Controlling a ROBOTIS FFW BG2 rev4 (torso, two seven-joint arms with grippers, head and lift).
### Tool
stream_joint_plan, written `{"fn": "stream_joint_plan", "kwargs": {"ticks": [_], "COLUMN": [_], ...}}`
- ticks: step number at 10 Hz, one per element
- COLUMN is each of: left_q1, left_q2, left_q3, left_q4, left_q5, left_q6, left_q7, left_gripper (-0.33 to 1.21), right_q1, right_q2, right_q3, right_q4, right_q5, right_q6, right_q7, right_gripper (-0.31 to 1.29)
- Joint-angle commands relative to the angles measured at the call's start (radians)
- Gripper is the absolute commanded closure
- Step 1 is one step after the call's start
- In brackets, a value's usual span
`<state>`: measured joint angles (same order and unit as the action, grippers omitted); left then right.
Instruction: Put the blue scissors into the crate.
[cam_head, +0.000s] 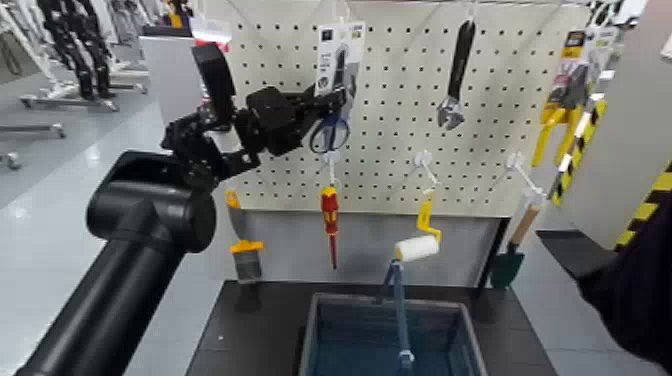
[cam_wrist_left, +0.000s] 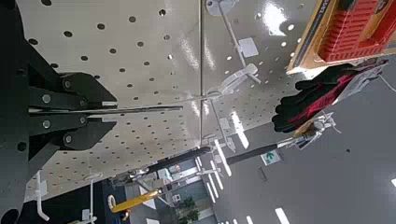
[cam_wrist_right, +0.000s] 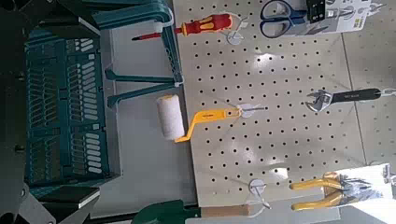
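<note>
left gripper: (cam_head: 338, 98) jaws together on the card of the blue scissors, clamped, seen thin and edge-on in left wrist view.
blue scissors: (cam_head: 330, 134) upright on their white card, loops low, card top up by the hook (cam_head: 343, 12); not in crate.
scissors vs gripper: card between the jaws; blue loops hang just below the grip, left free.
grip reason: card is probably pinched above the loops so that it can be lifted off the hook without much swing.
pegboard: (cam_head: 270, 60) goods hung facing the robot, presumably so each can be reached singly; red-and-yellow screwdriver (cam_head: 330, 205) hangs just below the scissors, to be left alone.
crate: (cam_head: 474, 340) on the dark table (cam_head: 250, 330), nearer than the board, below and a bit right of scissors; placed there likely for a short carry and a drop from above.
crate handle: (cam_head: 401, 310) raised across the opening; could be snagged by the card.
right arm: (cam_head: 635, 285) idle at the right edge; gripper open.
step: grasp judged made, card to be freed from hook next, then brought near and lowered.
</note>
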<state>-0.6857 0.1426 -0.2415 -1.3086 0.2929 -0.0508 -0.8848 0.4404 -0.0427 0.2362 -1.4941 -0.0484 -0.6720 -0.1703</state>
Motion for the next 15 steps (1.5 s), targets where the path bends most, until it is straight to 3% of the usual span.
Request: {"fn": "stream_joint_plan", "kwargs": {"ticks": [1, 4, 7, 8, 12, 15], "left_q1": [0.0, 0.012, 0.078, 0.084, 0.084, 0.166], "left_q2": [0.0, 0.003, 0.017, 0.017, 0.014, 0.011], "left_q3": [0.005, 0.016, 0.087, 0.077, 0.034, -0.022], "left_q4": [-0.005, -0.032, -0.261, -0.31, -0.316, -0.313], "left_q5": [-0.003, -0.008, -0.038, -0.035, 0.017, 0.192], "left_q6": [-0.004, -0.008, 0.058, 0.086, 0.088, 0.152], "left_q7": [0.004, 0.012, 0.049, 0.05, 0.049, 0.012], "left_gripper": [1.16, 1.16, 1.18, 1.18, 1.18, 1.18], "right_q1": [0.0, 0.001, 0.001, 0.001, 0.0, 0.0], "right_q2": [0.0, 0.0, 0.001, 0.001, 0.0, 0.0], "right_q3": [0.0, 0.002, 0.003, 0.003, 0.008, 0.011], "right_q4": [0.0, 0.0, 0.0, 0.0, 0.0, 0.002], "right_q5": [-0.002, -0.002, -0.002, -0.002, -0.002, -0.004], "right_q6": [0.0, 0.0, 0.002, 0.003, 0.006, 0.008], "right_q7": [0.0, -0.002, -0.003, -0.003, -0.006, -0.008], "right_gripper": [0.12, 0.12, 0.12, 0.12, 0.12, 0.12]}}
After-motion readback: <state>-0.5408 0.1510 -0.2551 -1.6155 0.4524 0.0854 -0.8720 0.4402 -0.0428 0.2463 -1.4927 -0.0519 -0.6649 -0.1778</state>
